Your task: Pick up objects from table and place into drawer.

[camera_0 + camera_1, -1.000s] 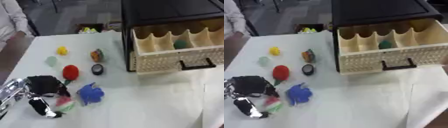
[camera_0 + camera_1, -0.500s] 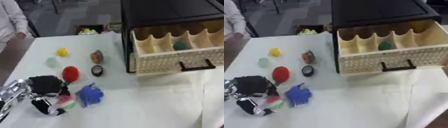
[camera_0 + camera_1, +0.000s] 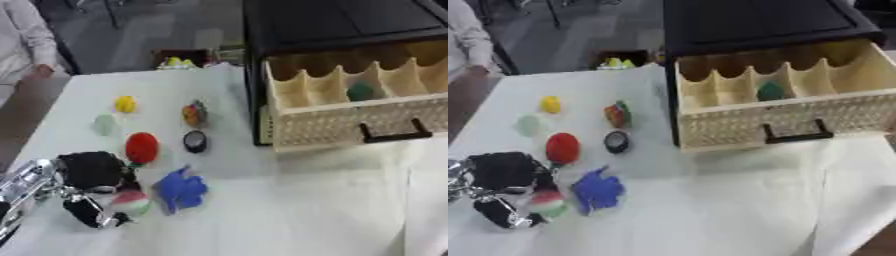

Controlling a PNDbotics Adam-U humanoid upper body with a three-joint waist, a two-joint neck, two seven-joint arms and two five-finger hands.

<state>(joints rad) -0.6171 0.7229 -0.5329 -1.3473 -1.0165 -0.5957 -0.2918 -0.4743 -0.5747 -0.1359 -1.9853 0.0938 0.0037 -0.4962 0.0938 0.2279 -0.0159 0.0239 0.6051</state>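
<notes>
My left hand (image 3: 86,172) lies at the lower left of the table, its fingers and thumb partly closed beside a small red, white and green ball (image 3: 131,201). Beside it lies a blue toy (image 3: 181,188). Farther back are a red ball (image 3: 142,146), a black round thing (image 3: 195,141), a multicoloured thing (image 3: 193,113), a yellow thing (image 3: 125,104) and a pale green thing (image 3: 105,123). The open wooden drawer (image 3: 350,125) stands at the right, with a green thing (image 3: 360,91) in one compartment. My right hand is out of view.
The drawer belongs to a black cabinet (image 3: 341,22) at the back right. A white cloth (image 3: 289,210) covers the table. A box (image 3: 181,57) with yellow things stands behind the table's far edge.
The whole picture has hardly shifted. My left hand has closed in on the small ball beside the blue toy.
</notes>
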